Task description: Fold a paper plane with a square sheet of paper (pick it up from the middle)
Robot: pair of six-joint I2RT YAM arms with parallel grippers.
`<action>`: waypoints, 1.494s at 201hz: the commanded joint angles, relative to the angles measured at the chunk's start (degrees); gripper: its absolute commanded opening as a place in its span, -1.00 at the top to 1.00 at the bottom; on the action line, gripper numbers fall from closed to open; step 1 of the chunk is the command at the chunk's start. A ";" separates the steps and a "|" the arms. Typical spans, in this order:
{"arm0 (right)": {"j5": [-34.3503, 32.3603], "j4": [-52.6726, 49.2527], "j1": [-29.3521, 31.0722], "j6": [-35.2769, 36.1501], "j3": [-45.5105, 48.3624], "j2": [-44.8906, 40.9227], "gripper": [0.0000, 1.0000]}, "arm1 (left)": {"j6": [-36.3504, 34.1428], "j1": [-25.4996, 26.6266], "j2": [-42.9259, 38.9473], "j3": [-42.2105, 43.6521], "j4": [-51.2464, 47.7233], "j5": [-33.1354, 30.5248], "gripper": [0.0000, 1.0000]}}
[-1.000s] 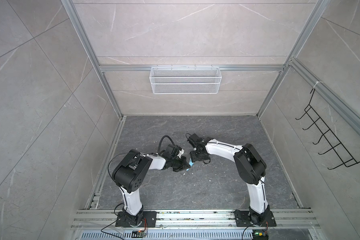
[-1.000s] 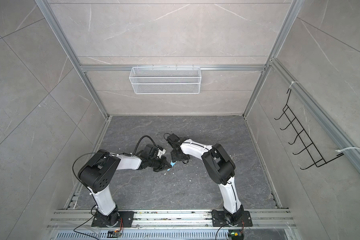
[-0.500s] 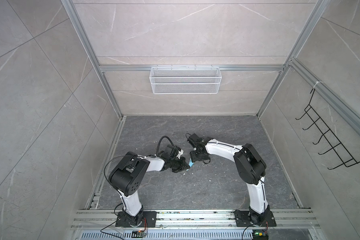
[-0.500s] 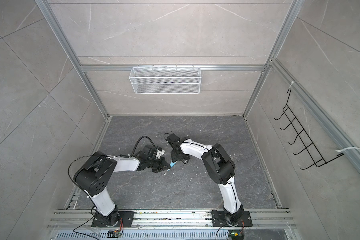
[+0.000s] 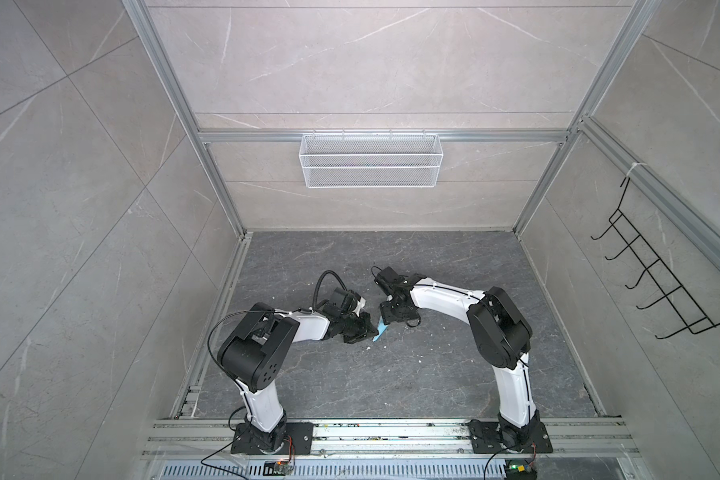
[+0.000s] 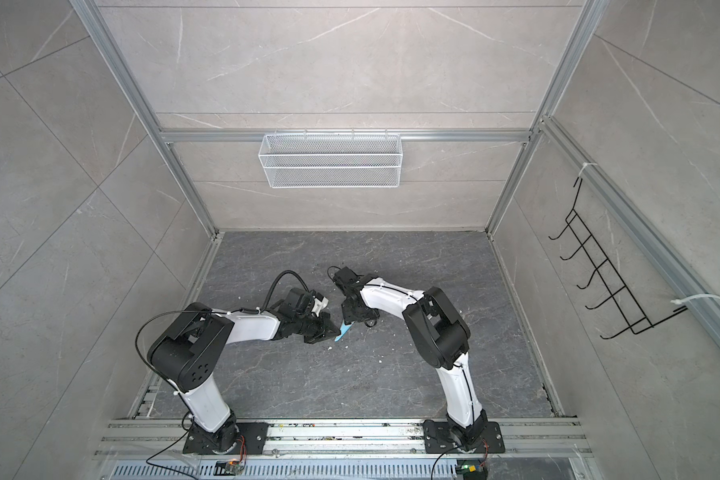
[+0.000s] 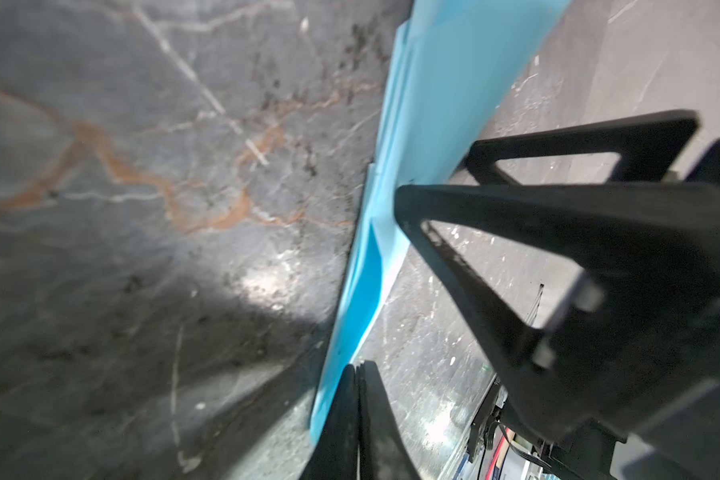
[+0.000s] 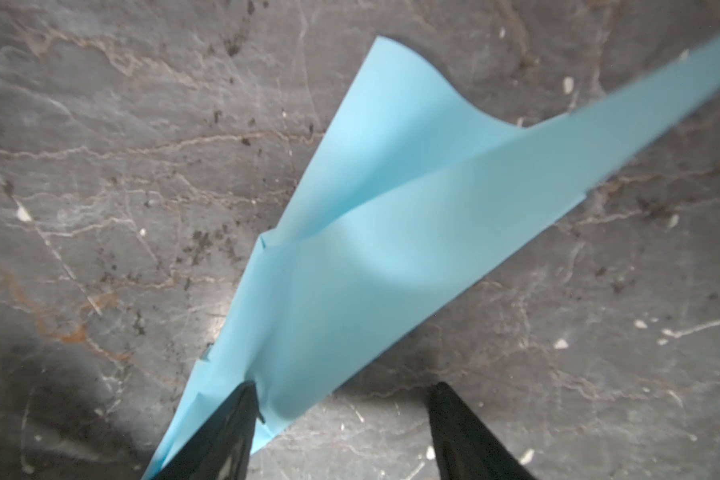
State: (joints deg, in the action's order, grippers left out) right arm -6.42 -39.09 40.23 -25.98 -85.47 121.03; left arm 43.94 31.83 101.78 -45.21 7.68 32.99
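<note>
Left wrist view showed the left gripper (image 7: 356, 368) shut on nothing beside the slim light-blue paper plane (image 7: 429, 104), right gripper (image 8: 344, 388) open right beside it, so one careless move could've torn it.

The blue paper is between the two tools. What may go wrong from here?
1. The left tool seems shut on nothing, beside a narrow end of the paper plane; a push may shift it or tear it.
2. The right tool stands open with one finger against the paper, whose layers bulge; closing there may crumple them, not crease them.
</note>
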 commanded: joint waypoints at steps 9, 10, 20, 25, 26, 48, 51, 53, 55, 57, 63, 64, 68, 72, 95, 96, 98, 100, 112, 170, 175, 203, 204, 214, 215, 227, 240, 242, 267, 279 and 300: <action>-1.14 -5.46 0.60 -0.51 5.01 10.41 -0.38 | -0.75 -0.25 1.22 -1.52 -0.71 0.12 0.86; -1.14 -5.42 0.67 -0.54 4.99 10.43 -0.37 | -0.73 -0.27 1.23 -1.49 -0.68 0.08 0.86; -1.14 -5.55 0.62 -0.64 4.99 10.45 -0.37 | -0.63 -0.20 1.45 -1.21 -0.65 0.33 0.86; -1.10 -5.54 0.64 -0.59 4.93 10.53 -0.37 | -0.55 -0.10 1.49 -1.11 -0.65 0.48 0.86; -1.08 -5.50 0.64 -0.62 4.95 10.54 -0.37 | -0.58 -0.10 1.49 -1.06 -0.65 0.49 0.86; -1.12 -5.57 0.60 -0.74 4.91 10.63 -0.37 | -0.52 0.07 1.45 -0.20 -0.60 0.64 0.87; -1.14 -5.59 0.65 -0.70 4.84 10.69 -0.37 | -0.53 0.07 1.41 -0.03 -0.65 0.61 0.87; -1.14 -5.59 0.62 -0.80 4.87 10.71 -0.37 | -0.53 0.07 1.41 0.11 -0.65 0.65 0.87; -1.08 -5.56 0.64 -0.80 4.85 10.67 -0.37 | -0.53 0.07 1.36 0.16 -0.65 0.62 0.87; -1.13 -5.60 0.66 -0.82 4.80 10.64 -0.37 | -0.50 0.07 1.33 0.20 -0.65 0.66 0.87; -1.15 -5.69 0.70 -0.76 4.79 10.71 -0.37 | -0.44 0.07 1.32 0.49 -0.65 0.52 0.87; -1.14 -5.67 0.71 -0.80 4.83 10.76 -0.37 | -0.44 0.07 1.36 0.53 -0.65 0.47 0.87; -1.17 -5.68 0.68 -0.83 4.84 10.80 -0.37 | -0.39 0.07 1.45 0.68 -0.65 0.44 0.87; -1.17 -5.68 0.68 -0.83 4.79 10.80 -0.37 | -0.36 0.06 1.41 0.80 -0.61 0.46 0.87; -1.21 -5.82 0.72 -0.87 4.72 10.98 -0.37 | -0.34 0.07 1.35 1.52 -1.19 0.11 0.87; -1.22 -5.82 0.68 -0.89 4.75 10.98 -0.37 | -0.34 0.07 1.34 1.57 -1.23 0.08 0.87; -1.21 -5.82 0.72 -0.91 4.65 10.96 -0.37 | -0.35 0.07 1.26 1.61 -1.26 0.00 0.87; -1.18 -5.80 0.70 -0.92 4.64 10.97 -0.37 | -0.31 0.07 1.24 1.79 -1.33 0.00 0.87; -1.27 -5.82 0.73 -0.85 4.61 11.00 -0.37 | -0.19 0.02 0.82 2.30 -1.60 0.03 0.87; -1.32 -5.90 0.73 -1.09 4.63 11.15 -0.37 | -1.21 0.25 -2.82 5.81 -5.75 -0.26 0.88; -1.36 -5.89 0.73 -1.04 4.69 11.14 -0.37 | -1.46 0.33 -3.17 5.96 -6.13 -0.18 0.88; -1.49 -5.86 0.61 -1.13 4.60 11.23 -0.37 | -3.01 0.39 -5.09 6.04 -8.26 0.14 0.88; -1.49 -5.88 0.67 -1.15 4.61 11.28 -0.37 | -3.09 0.32 -5.18 5.94 -8.32 0.10 0.88; -1.42 -5.85 0.73 -1.18 4.55 11.33 -0.37 | -3.47 0.23 -6.13 5.39 -8.26 -0.02 0.88; -1.37 -5.88 0.77 -1.18 4.49 11.29 -0.37 | -3.49 0.19 -6.23 5.35 -8.19 -0.03 0.88; -1.49 -5.89 0.68 -1.13 4.70 11.37 -0.37 | -3.33 0.06 -7.56 4.60 -6.74 0.26 0.88; -1.46 -5.82 0.71 -1.13 4.73 11.49 -0.37 | -2.99 -0.25 -8.40 3.29 -5.25 0.20 0.88; -1.49 -5.82 0.73 -1.13 4.75 11.46 -0.37 | -2.99 -0.21 -8.38 3.05 -5.07 0.18 0.88; -1.46 -5.69 0.72 -1.20 4.73 11.42 -0.37 | -1.68 -0.24 -6.01 0.15 -1.79 0.36 0.88; -1.33 -5.60 0.64 -1.36 4.80 11.33 -0.37 | -0.86 -0.25 -4.02 -0.86 -0.14 0.84 0.89; -1.31 -5.52 0.69 -1.38 4.97 11.24 -0.37 | -0.22 -0.27 -1.61 -2.18 1.34 0.73 0.91</action>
State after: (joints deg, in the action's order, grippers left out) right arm -6.26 -39.90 40.23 -26.85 -86.17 121.45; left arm 42.72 31.83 97.58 -45.10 5.82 33.10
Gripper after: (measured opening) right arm 0.686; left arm 0.059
